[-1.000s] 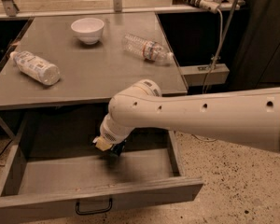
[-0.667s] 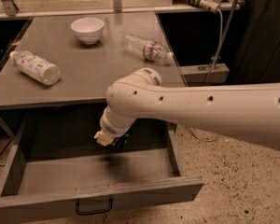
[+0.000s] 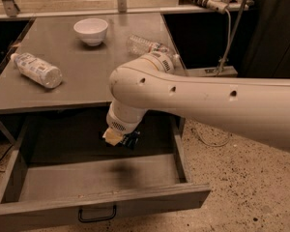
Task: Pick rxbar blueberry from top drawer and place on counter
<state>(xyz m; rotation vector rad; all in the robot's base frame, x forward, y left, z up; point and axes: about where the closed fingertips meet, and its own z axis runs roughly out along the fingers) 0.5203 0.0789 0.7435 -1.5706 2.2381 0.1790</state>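
The top drawer (image 3: 150, 204) stands pulled open below the counter (image 3: 87, 81), its black pull handle (image 3: 96, 214) at the front. My gripper (image 3: 117, 137) hangs from the big white arm over the middle of the drawer, above its floor. It is shut on the rxbar blueberry (image 3: 132, 140), a small dark bar that sticks out to the right of the yellowish fingertips. A shadow lies on the drawer floor below. The arm hides the upper part of the gripper.
On the counter are a white bowl (image 3: 91, 30) at the back, a plastic bottle (image 3: 37, 70) lying at the left and another bottle (image 3: 145, 45) lying at the back right, partly behind the arm. A speckled floor lies to the right.
The arm has swung closer and higher, and the gripper has risen from the drawer floor with the dark bar in it.
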